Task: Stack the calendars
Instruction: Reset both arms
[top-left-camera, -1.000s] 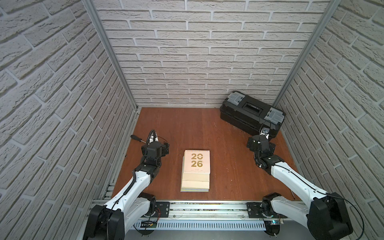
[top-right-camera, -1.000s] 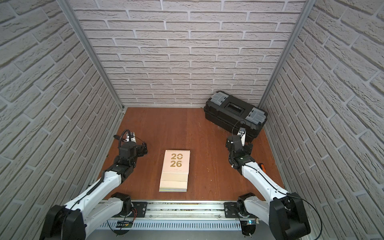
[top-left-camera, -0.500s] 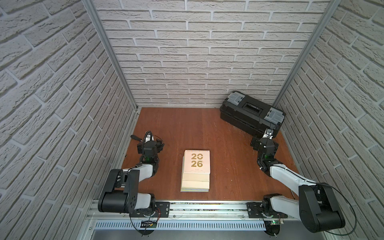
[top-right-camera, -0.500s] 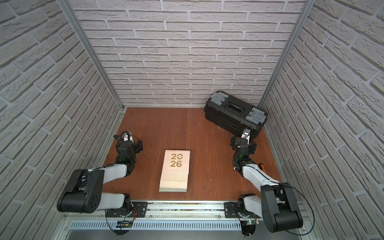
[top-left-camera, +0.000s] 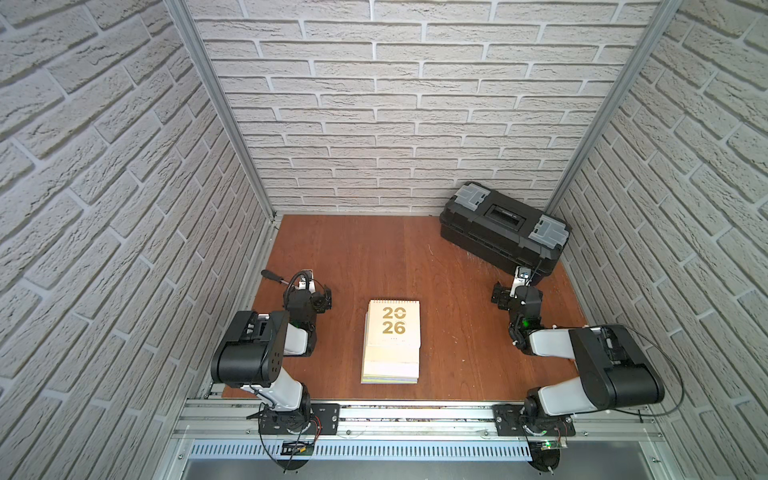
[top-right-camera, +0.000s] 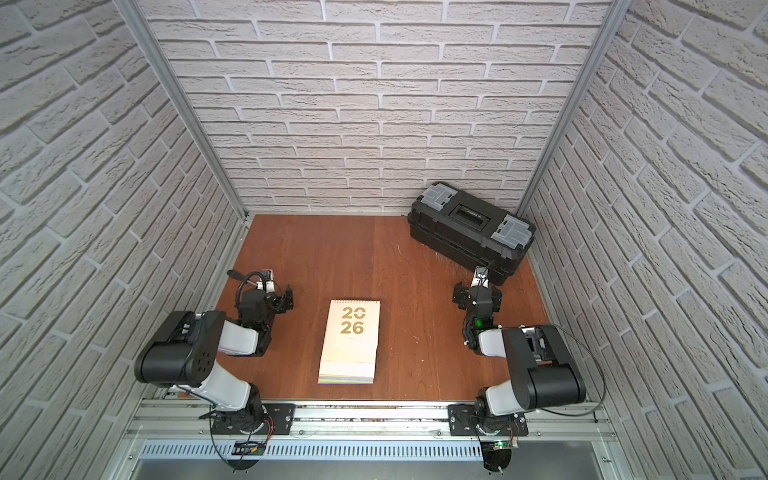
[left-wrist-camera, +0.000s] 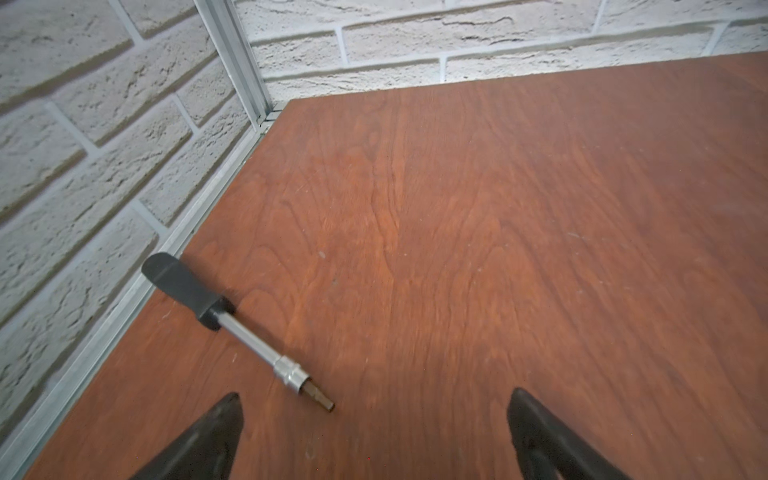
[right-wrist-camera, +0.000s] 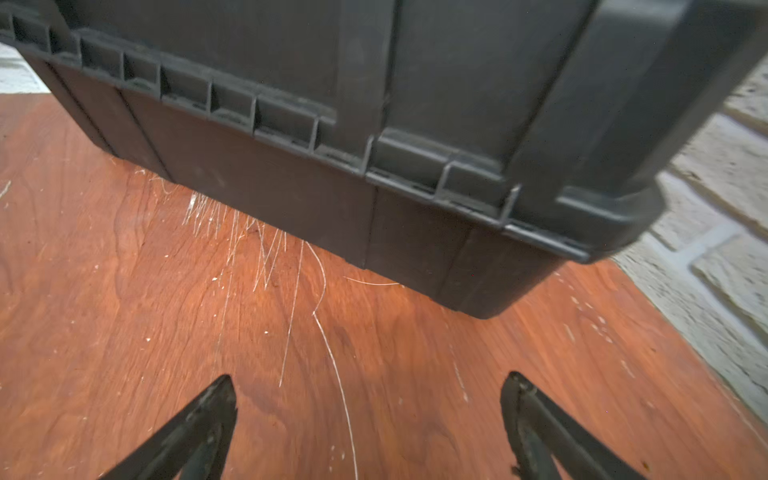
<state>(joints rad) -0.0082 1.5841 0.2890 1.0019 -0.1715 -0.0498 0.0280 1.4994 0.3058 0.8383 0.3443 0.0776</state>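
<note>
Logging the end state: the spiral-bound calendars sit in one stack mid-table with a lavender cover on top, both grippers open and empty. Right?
Not quite. In both top views the top cover of the flat spiral-bound calendars is cream, not lavender. The rest holds: left gripper and right gripper open and empty.

Flat spiral-bound calendars (top-left-camera: 392, 336), stacked: only the cream top cover w/ gold "2026" shows; the rest are thin coloured edges at the near end in both top views, too fine to count. Black plastic toolbox (right-wrist-camera: 415, 124) runs past the frame in the right wrist view, blurred. Black-handled metal socket driver (top-left-camera: 269, 274): tip hidden behind left arm's cable (top-left-camera: 293, 279) in a top view. Of left pincer (left-wrist-camera: 374, 392) & right pincer (right-wrist-camera: 370, 374) only the tips show in wrist views, rest cut off.
</note>
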